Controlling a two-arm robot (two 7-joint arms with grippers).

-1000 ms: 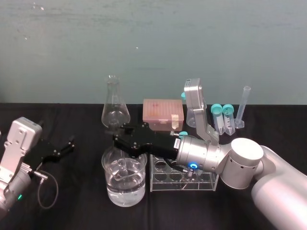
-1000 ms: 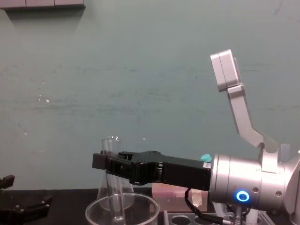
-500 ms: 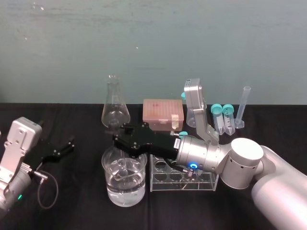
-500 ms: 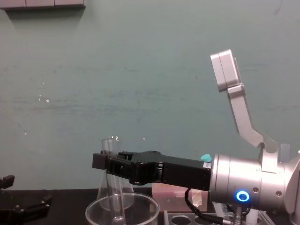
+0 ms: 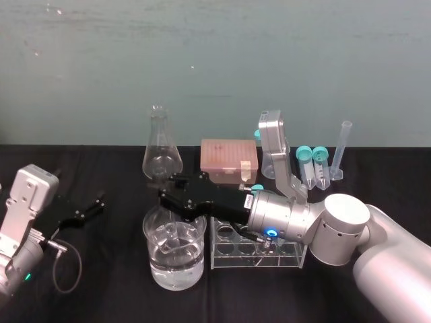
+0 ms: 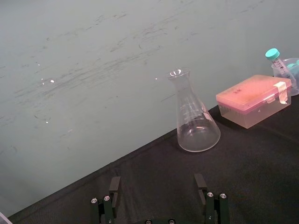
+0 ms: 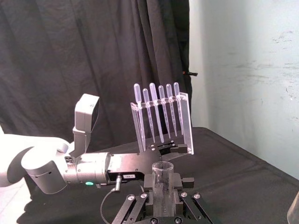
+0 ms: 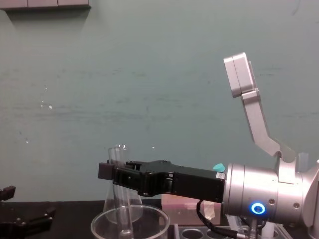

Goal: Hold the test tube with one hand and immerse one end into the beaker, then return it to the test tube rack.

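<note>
Fingers [image 8: 105, 171] of the right gripper [image 5: 172, 196] are clamped on the test tube [image 8: 123, 209], which stands upright with its lower end inside the beaker [image 5: 153, 269], the gripper just above the beaker's rim. Just right of the beaker stands the test tube rack [image 5: 256, 254]; well left of the beaker the left gripper [image 5: 86, 210] rests, fingers spread apart

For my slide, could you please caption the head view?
Right gripper holds the test tube in the beaker beside the test tube rack; left gripper rests open.
</note>
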